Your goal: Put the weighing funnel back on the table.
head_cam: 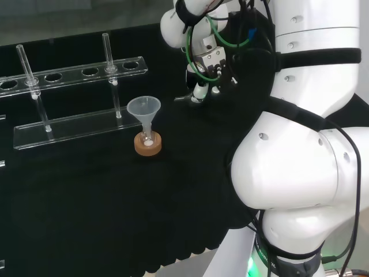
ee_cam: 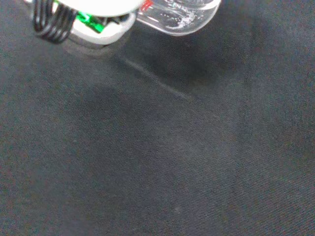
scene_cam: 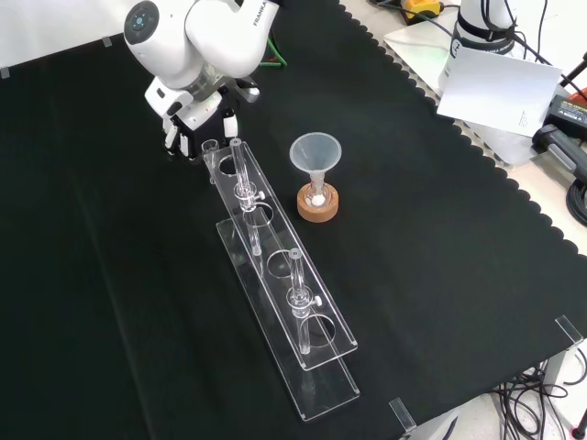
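Note:
My hand hangs low over the black cloth, to the right of the funnel in the head view. In the front view the hand sits at the far end of the clear rack. Its fingers curl on a small clear piece, the weighing funnel, which carries white specks and is close above the cloth in the wrist view. A thin clear end of the weighing funnel pokes out left of the fingers in the head view.
The big funnel stands in a small flask on a cork ring. A long clear tube rack has two clear support posts. The cloth's scalloped edge runs along the right in the front view, with paper and cables beyond it.

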You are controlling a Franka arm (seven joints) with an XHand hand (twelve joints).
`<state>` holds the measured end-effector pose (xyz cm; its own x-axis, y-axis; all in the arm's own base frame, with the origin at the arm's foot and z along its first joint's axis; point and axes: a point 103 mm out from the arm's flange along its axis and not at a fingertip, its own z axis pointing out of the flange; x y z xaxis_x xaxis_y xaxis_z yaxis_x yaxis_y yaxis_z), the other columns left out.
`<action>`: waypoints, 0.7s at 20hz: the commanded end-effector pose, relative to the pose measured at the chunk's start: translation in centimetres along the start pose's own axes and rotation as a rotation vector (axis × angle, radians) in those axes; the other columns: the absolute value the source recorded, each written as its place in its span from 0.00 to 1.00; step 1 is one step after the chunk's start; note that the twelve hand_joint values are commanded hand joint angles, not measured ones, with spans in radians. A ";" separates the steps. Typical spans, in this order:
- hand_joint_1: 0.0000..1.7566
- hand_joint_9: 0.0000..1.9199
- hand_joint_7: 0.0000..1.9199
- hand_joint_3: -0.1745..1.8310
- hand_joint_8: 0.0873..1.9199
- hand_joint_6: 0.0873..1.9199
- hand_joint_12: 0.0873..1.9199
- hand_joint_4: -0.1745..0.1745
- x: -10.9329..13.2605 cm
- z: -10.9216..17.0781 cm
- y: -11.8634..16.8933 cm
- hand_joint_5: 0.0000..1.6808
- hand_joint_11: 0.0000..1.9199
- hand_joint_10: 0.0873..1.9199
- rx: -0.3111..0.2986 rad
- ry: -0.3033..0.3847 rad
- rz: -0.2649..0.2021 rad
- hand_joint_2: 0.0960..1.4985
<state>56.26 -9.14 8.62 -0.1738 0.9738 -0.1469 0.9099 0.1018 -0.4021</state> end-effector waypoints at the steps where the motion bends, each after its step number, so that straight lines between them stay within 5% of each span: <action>1: 0.64 0.49 0.29 0.36 0.31 0.29 0.51 1.00 3.2 -0.8 0.9 0.76 0.43 0.12 0.004 -0.025 0.020 0.44; 4: 0.64 0.49 0.29 0.36 0.31 0.29 0.51 1.00 2.0 -0.3 0.6 0.76 0.43 0.12 0.004 0.000 0.025 0.44; 8: 0.64 0.49 0.29 0.36 0.31 0.29 0.51 1.00 3.9 -0.9 1.0 0.76 0.43 0.12 0.012 -0.030 0.027 0.44; 14: 0.62 0.47 0.27 0.28 0.32 0.35 0.52 1.00 -0.9 1.0 0.2 0.70 0.42 0.13 0.015 -0.001 0.022 0.53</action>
<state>56.89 -5.16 8.40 -0.1715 0.9691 -0.1774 0.9111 0.0875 -0.4029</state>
